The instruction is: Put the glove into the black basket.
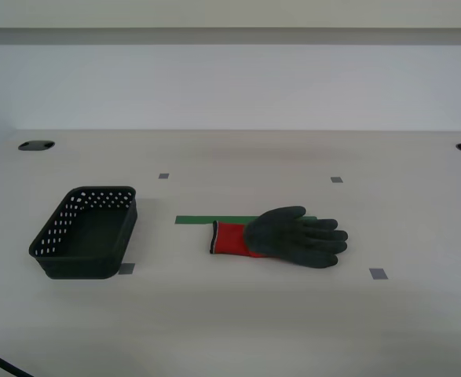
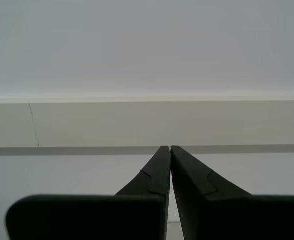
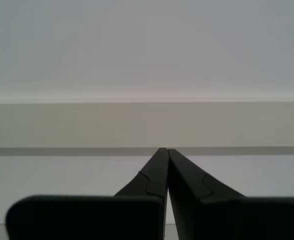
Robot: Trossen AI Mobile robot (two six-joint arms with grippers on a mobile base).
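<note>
The work glove (image 1: 287, 234), dark grey rubbery palm and fingers with a red knit cuff, lies flat on the pale table (image 1: 238, 330), a little toward the table's right edge as the exterior view shows it and roughly midway between the near and far edges. Its cuff points toward the left edge, its fingers toward the right. A strip of green tape (image 1: 206, 220) runs just behind the cuff, on the far side.

The small rectangular black plastic basket (image 1: 86, 233), with hole-dotted sides and rounded corners, stands upright and empty toward the left edge, well apart from the glove. Small grey square markers (image 1: 378, 273) dot the surface.

My first gripper (image 3: 167, 150) and my second gripper (image 2: 170, 147) both have their jaws pressed together on nothing, each aimed at a blank wall; neither arm appears in the exterior view.

Judgement: the glove should be light, limp and quite unbreakable. The rubber coating ought to give good friction; the knit cuff is softer and may stretch. It will likely droop when lifted. A pinch across the palm, near the junction with the cuff, seems soundest. The task has not yet begun.
</note>
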